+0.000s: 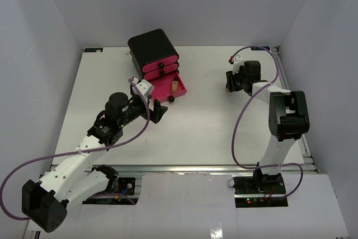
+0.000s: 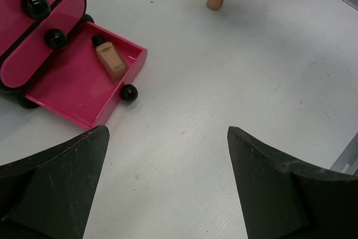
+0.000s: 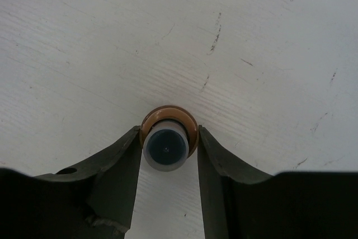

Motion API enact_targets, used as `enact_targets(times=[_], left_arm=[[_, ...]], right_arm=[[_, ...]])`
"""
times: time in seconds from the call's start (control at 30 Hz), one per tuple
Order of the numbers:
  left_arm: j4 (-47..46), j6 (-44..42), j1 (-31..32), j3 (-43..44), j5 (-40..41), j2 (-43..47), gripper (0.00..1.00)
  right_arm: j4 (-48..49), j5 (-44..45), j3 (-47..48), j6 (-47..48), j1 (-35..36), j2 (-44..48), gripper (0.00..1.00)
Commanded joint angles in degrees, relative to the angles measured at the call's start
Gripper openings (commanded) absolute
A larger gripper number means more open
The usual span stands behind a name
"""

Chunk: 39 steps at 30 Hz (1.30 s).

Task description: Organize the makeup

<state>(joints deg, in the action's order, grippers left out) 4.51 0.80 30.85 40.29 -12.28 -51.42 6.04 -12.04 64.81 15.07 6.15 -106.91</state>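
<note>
Our right tool (image 3: 169, 138) is clenched on the orange tube (image 3: 166, 147). One finger (image 3: 114, 166) presses each side of its rim. The tube stands upright on the white counter (image 1: 212, 132), directly beneath the tool, and we see its pale cap from above.

Our left tool (image 2: 168, 194) is released, its jaws spread wide above bare counter with nothing between them. Ahead of it and to its left sits the black box (image 1: 152, 48). The bottom pink drawer (image 2: 72, 90) is pulled out toward the tool, and the two drawers above are pushed in. The small tan bottle (image 2: 109, 60) lies flat inside the drawer, against the wall farther from the left tool, with its dark cap pointing away from the tool. The right tool and its tube are far ahead of the left tool and to its right, well apart from the box.
</note>
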Motion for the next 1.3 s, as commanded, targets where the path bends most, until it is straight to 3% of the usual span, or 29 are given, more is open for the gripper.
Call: enact_targets(times=[0.0, 0.27, 0.6, 0.93, 1.27], left_arm=[[-1.54, -0.53, -0.27, -0.1, -2.98, 1.32, 0.98], [-6.78, -2.2, -0.27, -2.21, -9.66, 1.82, 0.98], [-17.59, 6.71, 0.48, 0.28, -15.43, -10.68, 0.98], [-18.56, 0.59, 14.4, 15.97, 1.84, -28.83, 0.98], [-14.5, -2.88, 19.21, 27.4, 3.57, -40.53, 0.98]], right_arm=[[0.48, -1.66, 2.75, -0.37, 0.26, -1.42, 0.39], [-0.68, -6.85, 1.05, -1.74, -0.29, 2.22, 0.25], [-11.55, -33.22, -4.79, -11.28, -0.97, 18.94, 0.21], [-12.73, -45.34, -11.03, -20.92, -0.97, 27.44, 0.2], [-12.56, -46.75, -13.75, -22.96, -0.97, 32.08, 0.21]])
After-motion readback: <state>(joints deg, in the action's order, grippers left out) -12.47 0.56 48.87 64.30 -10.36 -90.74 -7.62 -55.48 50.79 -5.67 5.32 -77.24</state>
